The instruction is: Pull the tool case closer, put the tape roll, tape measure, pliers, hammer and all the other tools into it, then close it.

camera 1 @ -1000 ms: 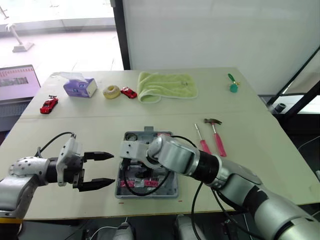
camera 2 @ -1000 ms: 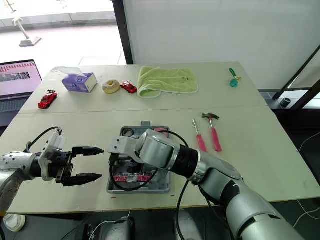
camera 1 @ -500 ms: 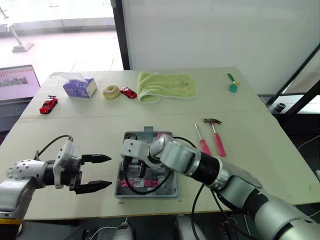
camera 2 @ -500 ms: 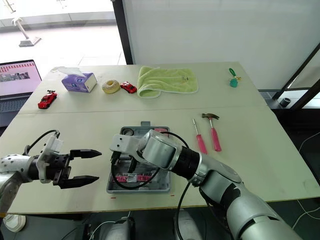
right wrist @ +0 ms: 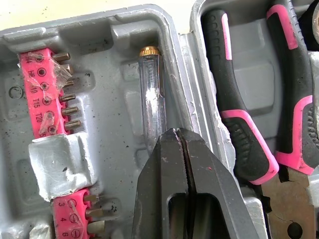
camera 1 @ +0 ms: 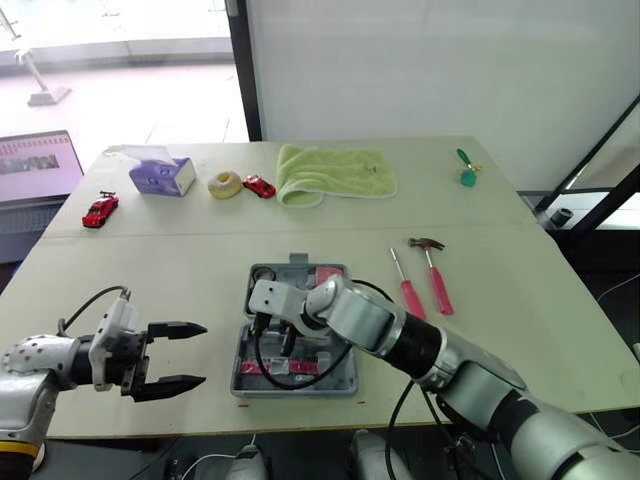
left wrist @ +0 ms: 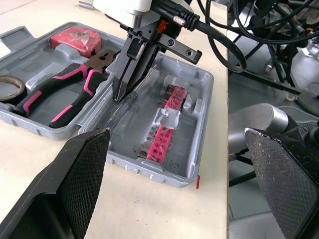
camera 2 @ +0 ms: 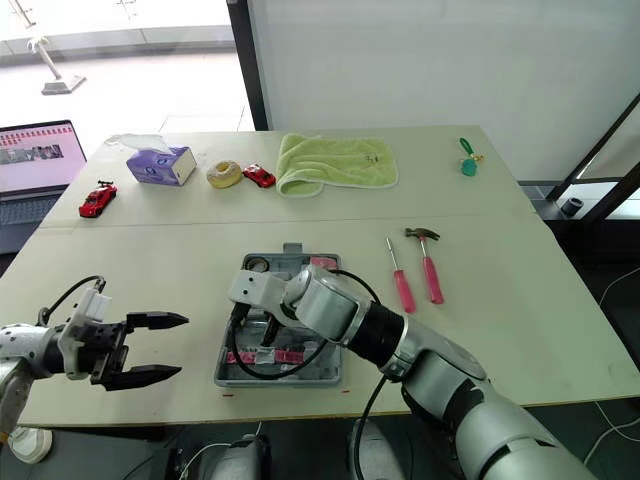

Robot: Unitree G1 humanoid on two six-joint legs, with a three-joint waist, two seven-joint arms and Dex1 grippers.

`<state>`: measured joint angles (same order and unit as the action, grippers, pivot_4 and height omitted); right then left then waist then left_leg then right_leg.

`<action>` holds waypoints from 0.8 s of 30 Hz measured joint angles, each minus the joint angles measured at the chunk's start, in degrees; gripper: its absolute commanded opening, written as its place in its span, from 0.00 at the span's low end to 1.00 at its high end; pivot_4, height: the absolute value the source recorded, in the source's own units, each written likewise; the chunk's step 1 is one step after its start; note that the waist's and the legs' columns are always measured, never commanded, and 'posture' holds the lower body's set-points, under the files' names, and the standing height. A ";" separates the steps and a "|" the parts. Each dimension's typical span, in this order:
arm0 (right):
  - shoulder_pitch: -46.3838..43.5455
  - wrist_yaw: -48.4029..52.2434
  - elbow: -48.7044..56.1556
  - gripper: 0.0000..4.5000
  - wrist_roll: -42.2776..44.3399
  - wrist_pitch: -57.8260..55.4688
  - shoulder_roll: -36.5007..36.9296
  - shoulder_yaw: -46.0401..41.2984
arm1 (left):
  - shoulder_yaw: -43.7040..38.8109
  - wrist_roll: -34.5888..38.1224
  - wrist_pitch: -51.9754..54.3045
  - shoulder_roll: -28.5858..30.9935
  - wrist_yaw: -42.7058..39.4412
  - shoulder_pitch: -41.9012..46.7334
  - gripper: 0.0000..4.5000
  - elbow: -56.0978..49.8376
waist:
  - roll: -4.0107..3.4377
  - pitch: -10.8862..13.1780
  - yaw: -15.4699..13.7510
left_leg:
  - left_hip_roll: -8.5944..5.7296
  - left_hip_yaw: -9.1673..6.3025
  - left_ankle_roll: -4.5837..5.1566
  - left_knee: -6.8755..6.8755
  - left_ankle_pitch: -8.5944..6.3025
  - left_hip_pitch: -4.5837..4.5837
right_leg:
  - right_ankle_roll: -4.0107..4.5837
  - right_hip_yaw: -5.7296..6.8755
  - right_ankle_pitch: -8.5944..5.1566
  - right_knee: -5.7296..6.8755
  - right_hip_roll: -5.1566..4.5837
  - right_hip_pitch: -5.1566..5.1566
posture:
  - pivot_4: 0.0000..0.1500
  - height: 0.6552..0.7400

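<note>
Retreat of left gripper (camera 1: 203,353) toward near left corner of desk (camera 1: 520,330), fingers apart and empty. Pinches right gripper (left wrist: 119,94) together, tips at clear tester (right wrist: 151,99) inside open tool case (camera 1: 340,385) at near edge. Leaves hammer (camera 1: 436,275) and screwdriver (camera 1: 402,282) outside, toward right edge.

Grey tool case (left wrist: 149,168), black-pink pliers (left wrist: 70,90), pink-handled hammer (camera 1: 436,278), green towel (camera 1: 335,172), red toy car (camera 1: 99,210), purple tissue box (camera 1: 160,176), beige tabletop (camera 1: 150,270).
</note>
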<state>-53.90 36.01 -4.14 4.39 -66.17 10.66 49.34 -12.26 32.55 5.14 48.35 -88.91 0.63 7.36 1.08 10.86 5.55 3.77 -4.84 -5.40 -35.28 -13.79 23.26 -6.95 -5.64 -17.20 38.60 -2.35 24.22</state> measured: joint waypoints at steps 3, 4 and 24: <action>0.64 0.09 0.00 0.01 -0.98 0.22 -0.23 -0.16 | 0.02 -0.11 -0.43 -0.15 0.00 0.15 1.00 0.41 | 0.00 -0.23 -0.03 | 0.00 0.00 0.00 0.00 0.00 -0.01 | 0.00 0.00 0.00 0.00 0.00 -0.02 | 1.00 1.00; 0.90 0.09 -0.01 0.01 -1.20 0.22 -0.38 -0.31 | 0.03 -0.11 -0.44 -0.24 0.02 0.18 1.00 0.41 | 0.00 -0.31 -0.04 | 0.00 0.00 0.00 0.00 0.00 -0.02 | 0.00 0.00 0.00 0.00 0.00 -0.02 | 1.00 1.00; 4.35 0.57 21.71 0.01 3.59 -2.67 6.35 -21.85 | 0.37 -0.12 0.25 -0.44 -0.15 1.78 1.00 0.50 | 0.01 -0.43 -0.07 | 0.00 -0.01 -0.01 0.02 0.00 0.08 | 0.00 0.00 -0.01 -0.02 0.01 0.08 | 1.00 1.00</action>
<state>-49.56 36.58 17.57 7.98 -68.84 17.01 27.49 -11.89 32.43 5.38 47.91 -89.06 2.41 7.86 1.09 10.43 5.49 3.77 -4.85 -5.40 -35.26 -13.78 23.34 -6.95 -5.64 -17.20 38.58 -2.34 24.30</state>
